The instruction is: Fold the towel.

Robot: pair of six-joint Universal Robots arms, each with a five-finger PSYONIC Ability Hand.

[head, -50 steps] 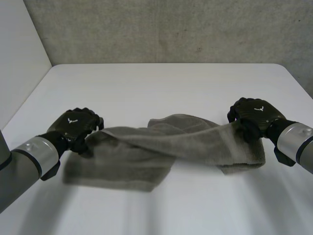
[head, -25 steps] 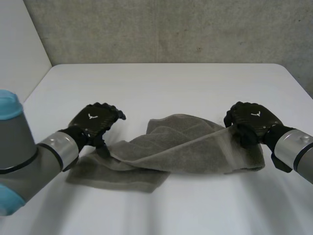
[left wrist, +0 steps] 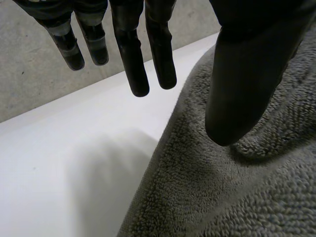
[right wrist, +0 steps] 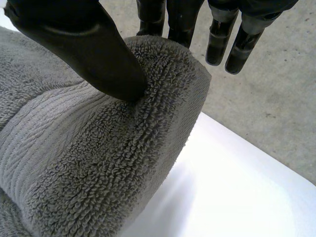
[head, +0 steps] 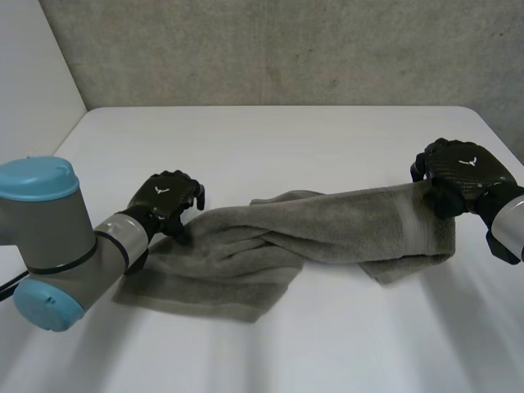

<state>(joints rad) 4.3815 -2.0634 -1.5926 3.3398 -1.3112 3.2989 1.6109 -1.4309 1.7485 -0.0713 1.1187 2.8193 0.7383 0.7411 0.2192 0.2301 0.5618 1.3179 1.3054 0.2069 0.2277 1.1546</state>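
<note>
The towel [head: 327, 229] lies across the middle of the table [head: 270, 139], running lengthwise from one hand to the other. It is twisted and bunched along its middle. Its left part lies flat on the table in what looks like a doubled layer, and its right end is held slightly up. The right hand [head: 463, 172] has that end: its thumb [right wrist: 84, 44] digs into the pile and pinches a rounded fold against the fingers [right wrist: 153, 15] behind it, while the other fingers hang free beside the fold. This grip probably serves to keep the cloth taut so the twist can be drawn out or the end carried over. The left hand [head: 168, 199] sits at the towel's far left corner but does not grip it. Its fingers are straight and spread over bare table just past the hem, with only the thumb [left wrist: 247, 74] over the cloth. With that end unanchored, a pull from the right would likely drag the whole towel.
</note>
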